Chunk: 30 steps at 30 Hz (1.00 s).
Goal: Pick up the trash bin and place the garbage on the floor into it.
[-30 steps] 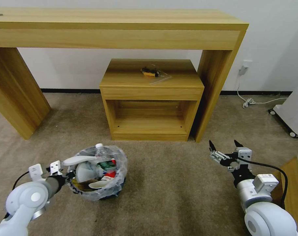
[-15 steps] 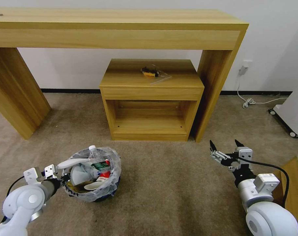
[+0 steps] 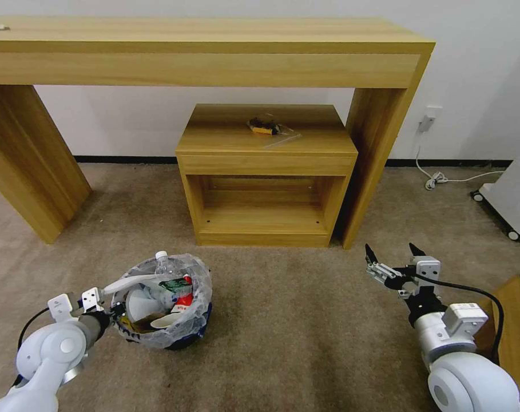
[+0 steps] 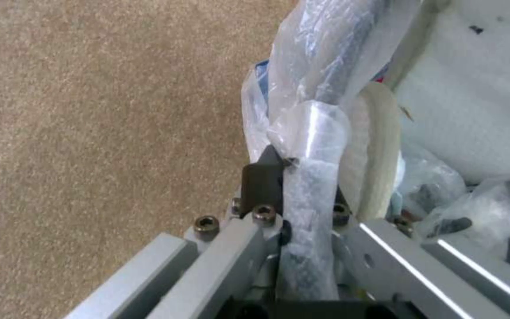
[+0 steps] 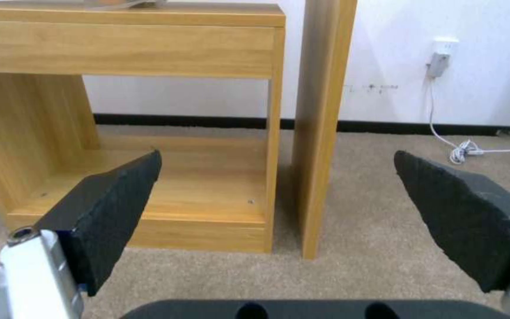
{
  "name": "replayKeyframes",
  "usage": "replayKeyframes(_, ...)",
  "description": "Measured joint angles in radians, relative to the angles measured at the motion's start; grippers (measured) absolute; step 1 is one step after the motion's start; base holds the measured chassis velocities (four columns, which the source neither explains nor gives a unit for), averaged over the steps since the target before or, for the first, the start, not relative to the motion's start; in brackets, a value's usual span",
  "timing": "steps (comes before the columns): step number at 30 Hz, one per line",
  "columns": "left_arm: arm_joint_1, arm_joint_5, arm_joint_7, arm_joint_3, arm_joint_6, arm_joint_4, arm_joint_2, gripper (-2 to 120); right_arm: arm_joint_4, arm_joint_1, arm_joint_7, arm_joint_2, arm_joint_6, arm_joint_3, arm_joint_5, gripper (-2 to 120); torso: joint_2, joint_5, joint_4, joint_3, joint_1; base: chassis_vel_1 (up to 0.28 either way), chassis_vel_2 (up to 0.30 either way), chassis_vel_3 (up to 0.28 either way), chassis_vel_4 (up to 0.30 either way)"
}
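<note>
Head view | trash bin [image 3: 182, 329] bag-lined, full | left gripper [image 3: 118, 310] grips rim

Beige carpet floor [image 3: 305, 337] carries the bin [image 3: 162, 312], a long wooden table [image 3: 214, 51], a small wooden cabinet [image 3: 265, 171] (between the table's legs) and a white cable [image 3: 443, 178].

Only the tips of my left gripper [image 3: 112, 309] are hidden behind the bin [image 3: 186, 337] rim and its crinkled plastic liner [image 4: 311, 146], which wraps over my fingertips. The litter [image 3: 157, 297] deep in the bin is buried under a slipper [image 3: 135, 281]. The small things [image 3: 264, 126] on the wooden stand [image 3: 265, 166] are too small to identify.
</note>
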Motion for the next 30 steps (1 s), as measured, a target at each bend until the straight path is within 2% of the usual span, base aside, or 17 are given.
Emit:
replayKeyframes(8,-0.011,0.009,-0.001,0.011,0.0,0.01,0.0,3,-0.008,0.004,0.0,0.001,0.001,-0.003,0.0,100,0.0,-0.0001,-0.0002,0.0,0.0,0.0,0.0,0.0,0.0)
replayKeyframes(9,-0.012,0.009,-0.001,0.012,0.0,0.01,0.0,9,-0.009,0.004,0.0,0.001,0.001,-0.003,0.0,100,0.0,-0.0001,-0.0002,0.0,0.0,0.0,0.0,0.0,0.0)
replayKeyframes(10,-0.012,0.009,-0.001,0.012,0.0,0.01,0.0,9,-0.009,0.004,0.0,0.001,0.001,-0.003,0.0,100,0.0,-0.0001,-0.0002,0.0,0.0,0.0,0.0,0.0,0.0)
replayKeyframes(13,-0.014,0.011,-0.003,0.016,0.0,0.013,0.002,25,-0.016,0.009,0.0,-0.002,0.003,-0.004,0.001,100,0.0,-0.001,-0.0005,0.0,0.0,0.0,0.0,0.0,0.0)
replayKeyframes(14,-0.014,0.011,-0.003,0.016,0.0,0.013,0.002,25,-0.016,0.009,0.0,-0.002,0.003,-0.004,0.001,100,0.0,-0.001,-0.0005,0.0,0.0,0.0,0.0,0.0,0.0)
replayKeyframes(16,-0.014,0.01,-0.005,0.016,0.0,0.012,0.005,32,-0.02,0.012,0.0,-0.003,0.003,-0.006,0.002,100,0.0,-0.0011,-0.0005,0.0,0.0,0.0,0.0,0.0,0.0)
replayKeyframes(17,-0.013,0.01,-0.007,0.015,0.001,0.009,0.008,39,-0.022,0.014,-0.001,-0.003,0.003,-0.008,0.003,100,-0.001,-0.0013,-0.0005,0.0,0.0,0.0,0.0,0.0,0.0)
replayKeyframes(18,-0.013,0.01,-0.007,0.015,0.001,0.009,0.008,39,-0.022,0.014,-0.001,-0.003,0.003,-0.008,0.003,100,-0.001,-0.0013,-0.0005,0.0,0.0,0.0,0.0,0.0,0.0)
replayKeyframes(21,-0.001,0.001,-0.01,0.004,0.005,-0.004,0.018,54,-0.027,0.016,-0.001,-0.004,0.003,-0.012,0.005,100,-0.001,-0.0021,-0.0006,0.001,0.0,0.0,0.0,0.0,0.0)
replayKeyframes(22,-0.001,0.001,-0.01,0.004,0.005,-0.004,0.018,54,-0.027,0.016,-0.001,-0.004,0.003,-0.012,0.005,100,-0.001,-0.0021,-0.0006,0.001,0.0,0.0,0.0,0.0,0.0)
replayKeyframes(24,0.015,-0.017,-0.012,-0.01,0.009,-0.022,0.027,66,-0.031,0.016,-0.001,-0.007,0.003,-0.012,0.006,100,-0.001,-0.0026,-0.0006,0.001,0.0,0.0,0.0,0.0,0.0)
replayKeyframes(25,0.015,-0.017,-0.012,-0.01,0.009,-0.022,0.027,66,-0.031,0.016,-0.001,-0.007,0.003,-0.012,0.006,100,-0.001,-0.0026,-0.0006,0.001,0.0,0.0,0.0,0.0,0.0)
replayKeyframes(29,0.025,-0.077,-0.035,-0.043,0.015,-0.057,0.037,85,-0.033,0.017,-0.001,-0.008,0.003,-0.016,0.009,100,-0.001,-0.0015,-0.0005,0.001,0.0,0.0,0.0,0.0,0.0)
replayKeyframes(30,0.025,-0.077,-0.035,-0.043,0.015,-0.057,0.037,85,-0.033,0.017,-0.001,-0.008,0.003,-0.016,0.009,100,-0.001,-0.0015,-0.0005,0.001,0.0,0.0,0.0,0.0,0.0)
